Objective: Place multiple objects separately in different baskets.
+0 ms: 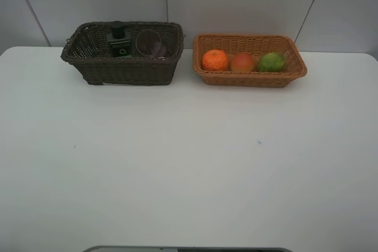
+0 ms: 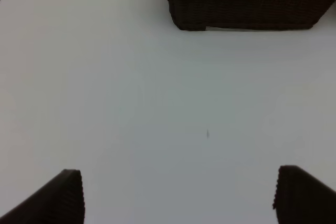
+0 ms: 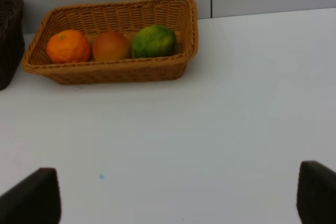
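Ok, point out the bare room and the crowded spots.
Free: the white table in front of both baskets, and the narrow gap between them. Crowded: the tan basket, with orange, peach and green citrus abreast. The dark basket holds a pump bottle and cup.

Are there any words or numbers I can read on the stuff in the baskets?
No text can be read anywhere.
Green pump bottle in the dark basket: it has a pale patch on its front, too small and blurred to read.
Cup beside it: no writing visible.
Orange, peach and green fruit in the tan basket: no stickers or writing visible.
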You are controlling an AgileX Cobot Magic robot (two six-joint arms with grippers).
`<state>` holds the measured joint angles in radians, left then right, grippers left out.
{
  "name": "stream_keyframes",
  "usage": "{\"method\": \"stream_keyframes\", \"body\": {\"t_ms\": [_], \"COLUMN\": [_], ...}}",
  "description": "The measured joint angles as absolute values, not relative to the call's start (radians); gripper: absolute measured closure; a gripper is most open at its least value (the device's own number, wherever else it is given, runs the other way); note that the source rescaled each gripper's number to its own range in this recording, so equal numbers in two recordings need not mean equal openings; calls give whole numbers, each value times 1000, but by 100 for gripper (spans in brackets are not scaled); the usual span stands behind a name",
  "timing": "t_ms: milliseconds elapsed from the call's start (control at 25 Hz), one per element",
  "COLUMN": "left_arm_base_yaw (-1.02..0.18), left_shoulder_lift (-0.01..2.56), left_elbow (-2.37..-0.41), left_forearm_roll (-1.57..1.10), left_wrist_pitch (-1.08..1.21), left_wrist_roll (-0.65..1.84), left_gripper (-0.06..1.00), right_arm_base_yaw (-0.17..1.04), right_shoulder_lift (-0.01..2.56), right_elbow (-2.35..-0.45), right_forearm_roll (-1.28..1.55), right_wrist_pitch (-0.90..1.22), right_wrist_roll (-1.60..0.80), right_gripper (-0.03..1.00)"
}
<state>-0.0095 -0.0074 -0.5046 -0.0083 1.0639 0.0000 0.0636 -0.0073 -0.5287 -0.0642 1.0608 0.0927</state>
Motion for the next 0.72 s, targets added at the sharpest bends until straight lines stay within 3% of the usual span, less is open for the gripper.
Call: {"method": "stream_keyframes", "body": {"t_ms": [720], "left_arm_base_yaw": [-10], "left_shoulder_lift": [-7], "left_elbow": [-505], "left_forearm_roll": [-8], "left_wrist_pitch": [1064], "left_wrist_roll": [0], "left_gripper": [2], "right_arm_base_yaw": [64], "right_shoulder_lift": [-7], "right_elbow": [-529], "right_forearm_roll": [-64], "right_wrist_pitch": [1061], "right_wrist_roll": [93], "right_gripper": [-3]}}
